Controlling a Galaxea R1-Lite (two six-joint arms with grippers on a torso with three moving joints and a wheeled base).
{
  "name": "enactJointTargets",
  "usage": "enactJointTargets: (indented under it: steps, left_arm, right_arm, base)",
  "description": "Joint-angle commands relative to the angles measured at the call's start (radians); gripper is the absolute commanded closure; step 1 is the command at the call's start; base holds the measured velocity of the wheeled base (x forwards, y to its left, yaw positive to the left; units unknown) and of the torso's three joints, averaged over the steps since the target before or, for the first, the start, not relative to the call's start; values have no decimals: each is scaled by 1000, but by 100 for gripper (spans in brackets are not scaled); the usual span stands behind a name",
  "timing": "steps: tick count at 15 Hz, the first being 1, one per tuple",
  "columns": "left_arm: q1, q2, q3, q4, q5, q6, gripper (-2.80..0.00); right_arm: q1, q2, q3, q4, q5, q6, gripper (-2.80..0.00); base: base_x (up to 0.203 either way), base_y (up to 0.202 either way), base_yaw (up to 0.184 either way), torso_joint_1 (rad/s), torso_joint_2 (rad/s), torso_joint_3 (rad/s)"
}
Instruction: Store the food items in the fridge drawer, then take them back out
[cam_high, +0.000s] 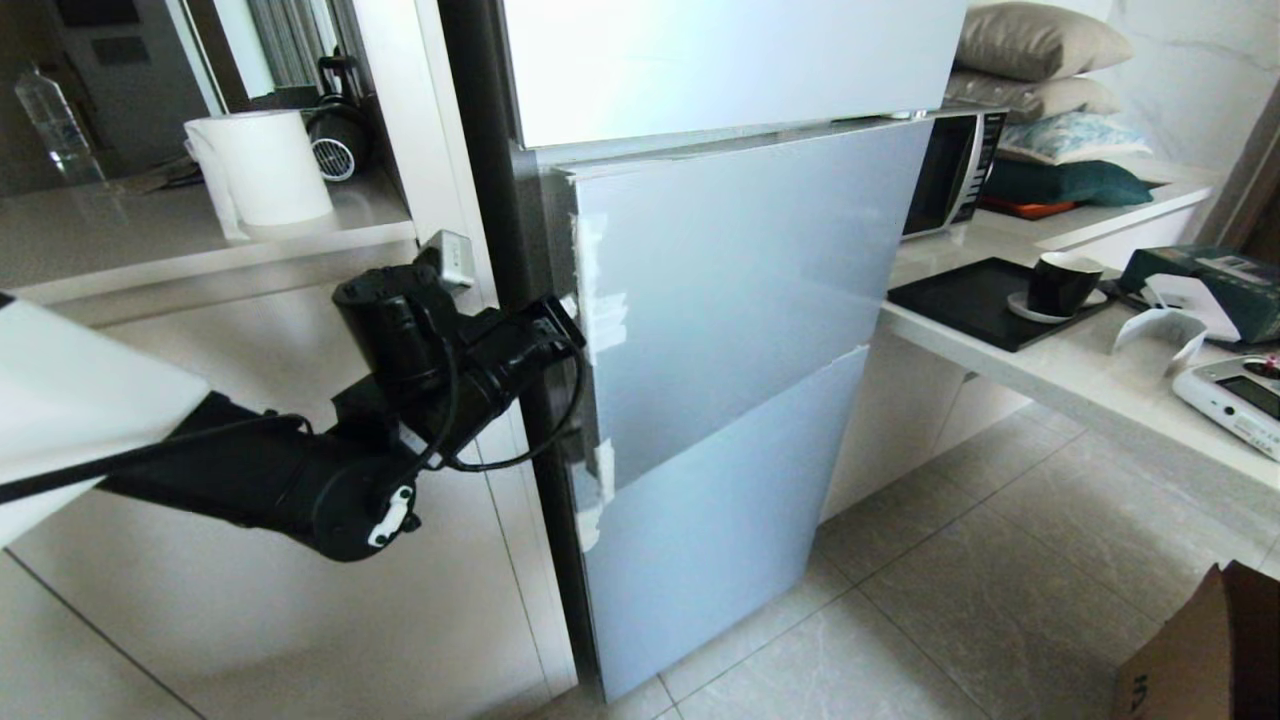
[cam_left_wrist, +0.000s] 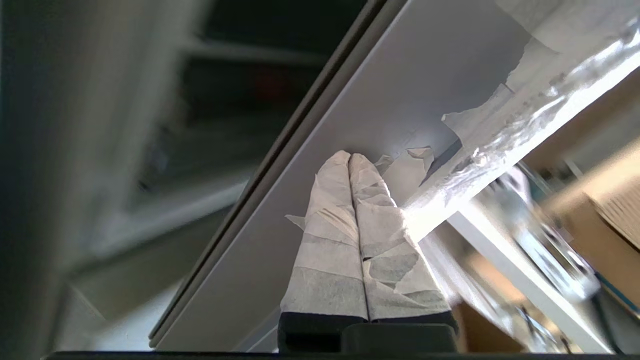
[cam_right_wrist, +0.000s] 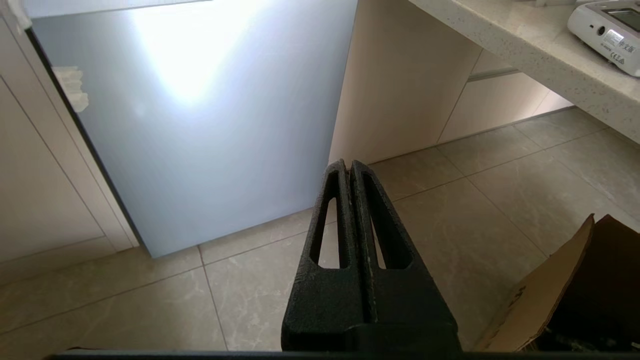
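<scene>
daylight comes from the right, brightening the counter (cam_high: 1060, 370) and floor (cam_high: 960, 600). a broad white glare washes the pale blue fridge door (cam_right_wrist: 200, 125) in the right wrist view. the left wrist view is dim and heavily blurred at both sides. head view edges bend noticeably.
</scene>
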Motion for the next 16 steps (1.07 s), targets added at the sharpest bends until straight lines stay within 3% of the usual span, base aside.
enactJointTargets:
  steps: [1,4,7,12,14,16]
  left_arm:
    - [-65,-69,60,-8,5,-2,0]
    - [-170,-138,165,-12,15,-3,0]
    - [-252,-173,259,-89,38,0,0]
    - [-257,-335,357,-138,78,86,0]
    - [-255,-485,334,-39,82,183,0]
    - [-254,-651,283,138,103,303,0]
  right_arm:
    - [0,1,0,0,0,-1,0]
    - [1,1,0,0,0,-1,0]
    - [-1,1,0,0,0,-1,0]
    - [0,1,0,0,0,-1,0]
    - [0,1,0,0,0,-1,0]
    - [-1,1,0,1,1,-1,0]
  base:
    - [0,0,0,0,0,0]
    - [0,0,0,0,0,0]
    - [0,0,0,0,0,0]
    - [0,0,0,0,0,0]
    - [0,0,0,0,0,0]
    - [0,0,0,0,0,0]
